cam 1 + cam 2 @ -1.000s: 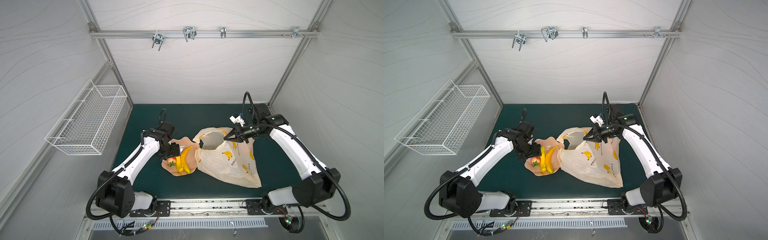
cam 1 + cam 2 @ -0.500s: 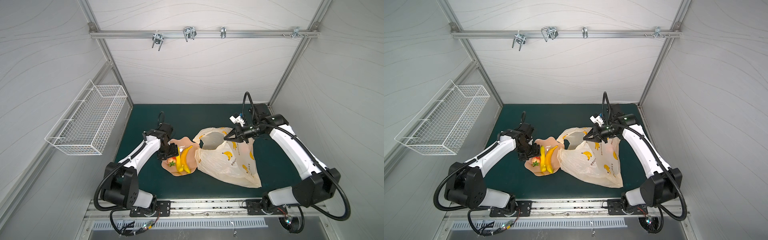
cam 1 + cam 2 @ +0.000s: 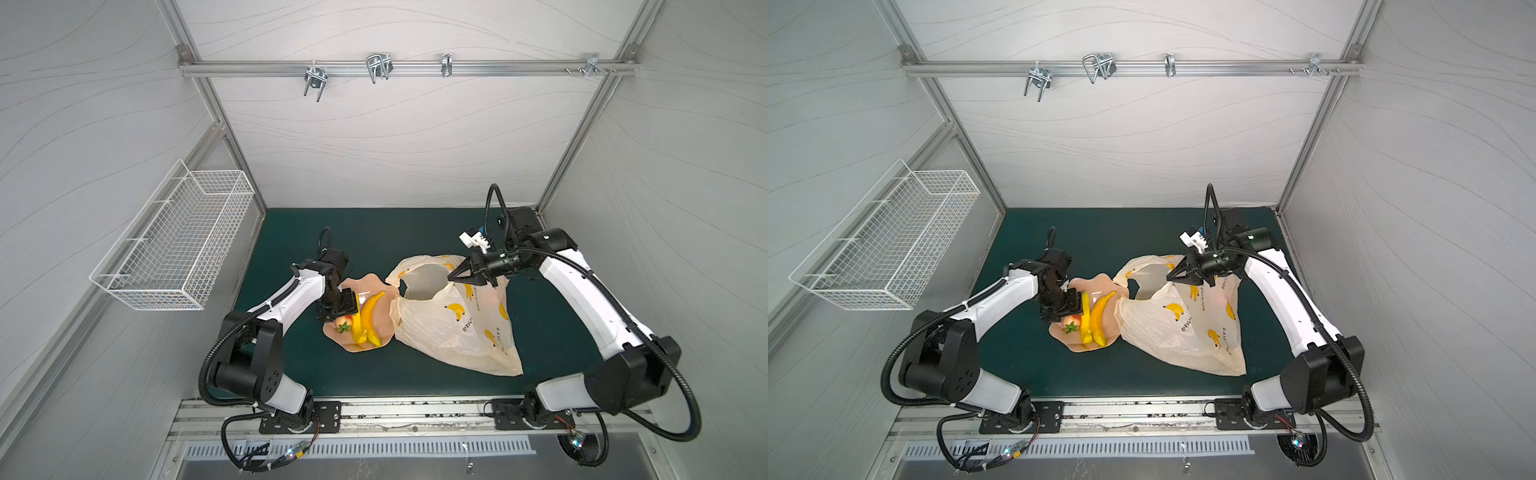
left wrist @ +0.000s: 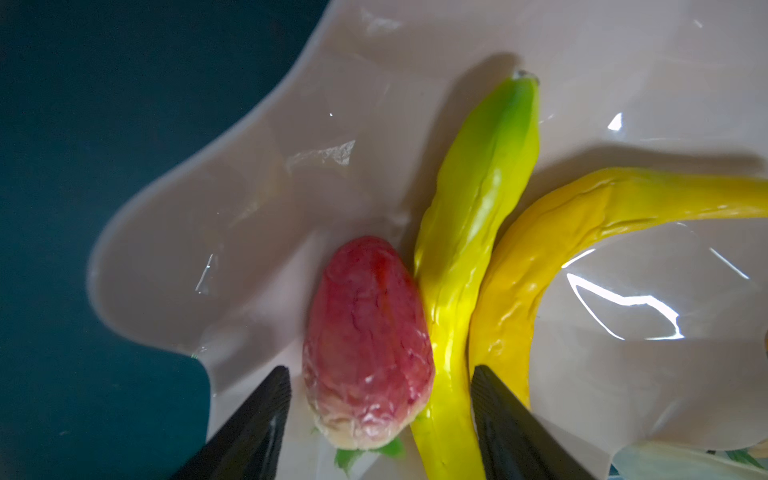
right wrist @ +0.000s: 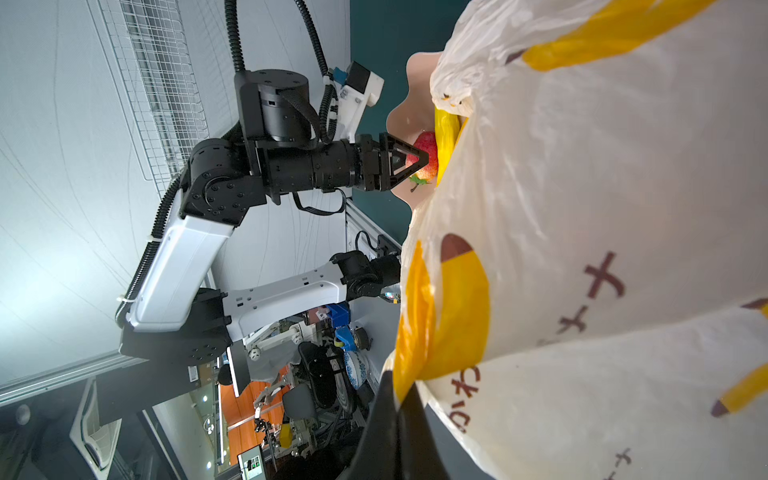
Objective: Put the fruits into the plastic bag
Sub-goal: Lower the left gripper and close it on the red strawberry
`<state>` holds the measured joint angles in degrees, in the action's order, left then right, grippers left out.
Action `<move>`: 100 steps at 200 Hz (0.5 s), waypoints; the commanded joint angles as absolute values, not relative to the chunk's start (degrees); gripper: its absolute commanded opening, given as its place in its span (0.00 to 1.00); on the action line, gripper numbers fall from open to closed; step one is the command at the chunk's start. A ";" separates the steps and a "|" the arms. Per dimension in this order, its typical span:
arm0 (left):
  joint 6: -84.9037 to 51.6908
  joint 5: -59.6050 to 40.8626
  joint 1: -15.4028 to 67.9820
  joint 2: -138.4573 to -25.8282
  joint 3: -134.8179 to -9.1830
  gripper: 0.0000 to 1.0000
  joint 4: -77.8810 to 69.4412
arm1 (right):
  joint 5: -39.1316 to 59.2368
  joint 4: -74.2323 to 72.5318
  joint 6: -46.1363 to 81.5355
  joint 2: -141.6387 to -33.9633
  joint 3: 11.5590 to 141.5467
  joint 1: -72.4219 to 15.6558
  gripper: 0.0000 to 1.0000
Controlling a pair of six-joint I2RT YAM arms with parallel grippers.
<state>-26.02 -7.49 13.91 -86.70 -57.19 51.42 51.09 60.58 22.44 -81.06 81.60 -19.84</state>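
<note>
A red strawberry (image 4: 368, 345) with green leaves lies on the pink scalloped plate (image 4: 249, 208), pressed against a green-yellow banana (image 4: 469, 249); a yellow banana (image 4: 561, 245) lies beside that. My left gripper (image 4: 380, 370) is open and low over the plate, one finger on each side of the strawberry and the greenish banana together. In both top views the left gripper (image 3: 343, 318) covers part of the strawberry (image 3: 1072, 322). The cream plastic bag (image 3: 457, 328) lies right of the plate with its mouth held up. My right gripper (image 5: 399, 390) is shut on the bag's rim (image 3: 451, 278).
A white wire basket (image 3: 174, 245) hangs on the left wall. A metal rail with hooks (image 3: 376, 68) runs across the back wall. The dark green mat (image 3: 374, 232) covers the floor; the bag (image 3: 1183, 328) spreads toward the front right.
The left gripper has come down closer onto the plate around the strawberry and its jaws have narrowed a little. The right arm and the bag have not moved.
</note>
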 commanded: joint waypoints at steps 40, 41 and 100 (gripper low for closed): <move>-25.05 -7.15 13.54 -88.31 -55.70 0.69 49.33 | 51.39 62.58 21.01 -81.47 83.76 -19.59 0.00; -25.05 -7.13 13.54 -88.32 -55.62 0.69 49.32 | 51.40 62.53 21.01 -81.47 83.76 -19.60 0.00; -23.96 -8.10 13.54 -88.58 -55.73 0.61 48.98 | 51.33 62.05 21.39 -81.91 83.92 -19.60 0.00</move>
